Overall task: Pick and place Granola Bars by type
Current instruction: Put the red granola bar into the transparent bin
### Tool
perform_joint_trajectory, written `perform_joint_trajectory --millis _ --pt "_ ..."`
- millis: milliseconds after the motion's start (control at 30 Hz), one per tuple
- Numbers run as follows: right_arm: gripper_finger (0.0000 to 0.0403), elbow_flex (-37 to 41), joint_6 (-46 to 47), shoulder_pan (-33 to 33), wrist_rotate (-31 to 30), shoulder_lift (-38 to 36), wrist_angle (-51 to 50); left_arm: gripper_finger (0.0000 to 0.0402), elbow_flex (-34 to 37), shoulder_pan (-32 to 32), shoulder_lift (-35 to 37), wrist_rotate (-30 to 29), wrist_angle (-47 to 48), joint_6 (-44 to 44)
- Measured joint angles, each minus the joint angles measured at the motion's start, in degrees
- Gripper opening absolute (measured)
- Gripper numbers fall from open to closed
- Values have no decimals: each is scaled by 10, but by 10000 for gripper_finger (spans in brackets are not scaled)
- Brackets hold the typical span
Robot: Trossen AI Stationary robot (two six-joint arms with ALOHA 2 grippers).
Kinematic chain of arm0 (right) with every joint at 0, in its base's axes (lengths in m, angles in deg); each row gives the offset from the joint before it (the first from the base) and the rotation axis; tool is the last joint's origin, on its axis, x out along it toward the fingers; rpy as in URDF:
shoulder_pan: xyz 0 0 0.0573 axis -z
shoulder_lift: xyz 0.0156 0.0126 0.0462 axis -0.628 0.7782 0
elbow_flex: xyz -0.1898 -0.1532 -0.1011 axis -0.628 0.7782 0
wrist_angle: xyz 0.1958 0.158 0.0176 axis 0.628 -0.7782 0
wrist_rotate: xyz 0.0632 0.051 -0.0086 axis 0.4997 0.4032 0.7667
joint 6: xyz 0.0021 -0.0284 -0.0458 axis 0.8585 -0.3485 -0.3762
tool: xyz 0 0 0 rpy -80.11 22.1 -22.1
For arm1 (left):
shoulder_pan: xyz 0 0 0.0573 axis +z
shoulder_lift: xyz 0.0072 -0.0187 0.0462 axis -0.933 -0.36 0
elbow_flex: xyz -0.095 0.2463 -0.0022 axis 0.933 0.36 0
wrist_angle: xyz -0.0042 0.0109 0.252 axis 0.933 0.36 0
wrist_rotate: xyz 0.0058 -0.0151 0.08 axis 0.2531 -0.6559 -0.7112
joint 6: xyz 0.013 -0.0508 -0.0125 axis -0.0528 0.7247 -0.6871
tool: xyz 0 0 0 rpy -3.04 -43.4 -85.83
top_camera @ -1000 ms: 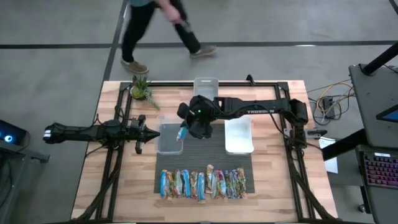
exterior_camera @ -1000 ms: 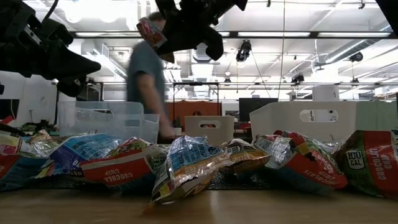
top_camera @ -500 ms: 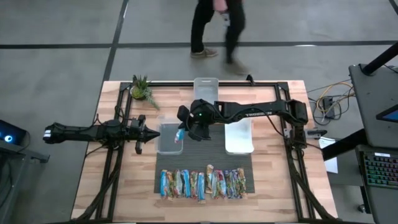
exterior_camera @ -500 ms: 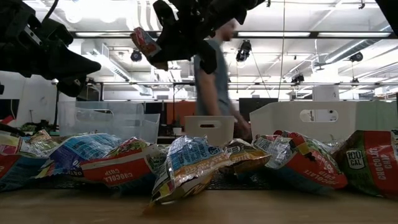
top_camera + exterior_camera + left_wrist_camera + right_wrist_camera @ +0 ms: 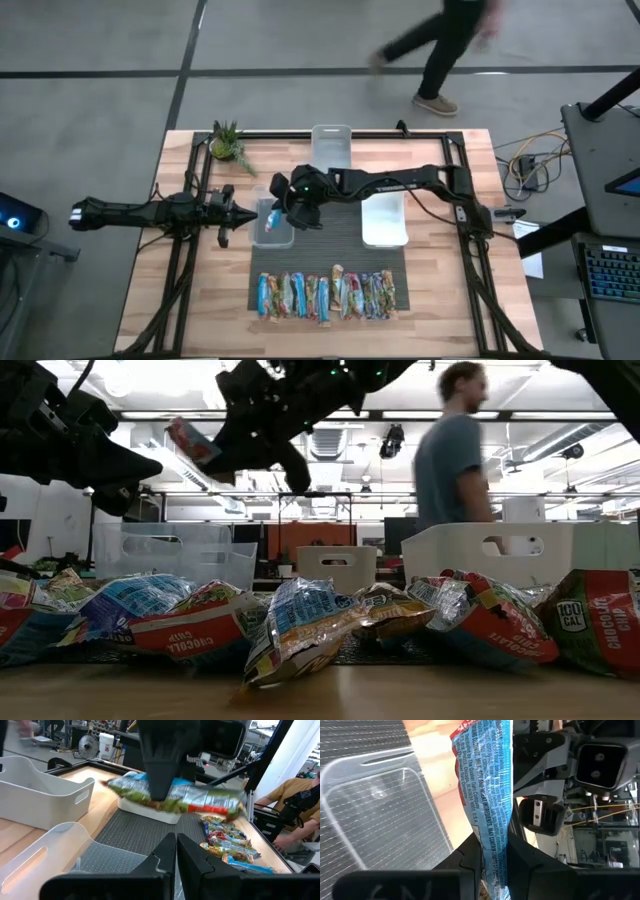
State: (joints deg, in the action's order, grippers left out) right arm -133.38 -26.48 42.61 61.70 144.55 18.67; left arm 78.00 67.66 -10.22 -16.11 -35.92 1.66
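Note:
My right gripper hangs over the clear bin, shut on a blue and red granola bar. The low view shows that bar high above the table, and the left wrist view shows it lying about level. The other granola bars lie side by side in a row on the dark mat near the table's near edge. My left gripper waits shut just left of the clear bin. My right gripper pinches the granola bar between its two fingers, near the middle of its length. The fingers come from above and lie across the bar. The bar is lifted clear, roughly level, above the clear bin.
A white bin stands on the right part of the mat and another bin at the table's far edge. A small plant sits at the far left corner. A person walks past beyond the far edge.
My right gripper has carried the bar toward the table's left and a little down, from over the mat to over the clear bin, still shut on it. The person behind the table has walked from left to right.

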Motion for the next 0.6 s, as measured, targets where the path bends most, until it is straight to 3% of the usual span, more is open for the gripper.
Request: perform_joint_trajectory --millis 600 --pt "52 -16 -16 5 -1 30 -2 0 0 0 -1 0 0 0"
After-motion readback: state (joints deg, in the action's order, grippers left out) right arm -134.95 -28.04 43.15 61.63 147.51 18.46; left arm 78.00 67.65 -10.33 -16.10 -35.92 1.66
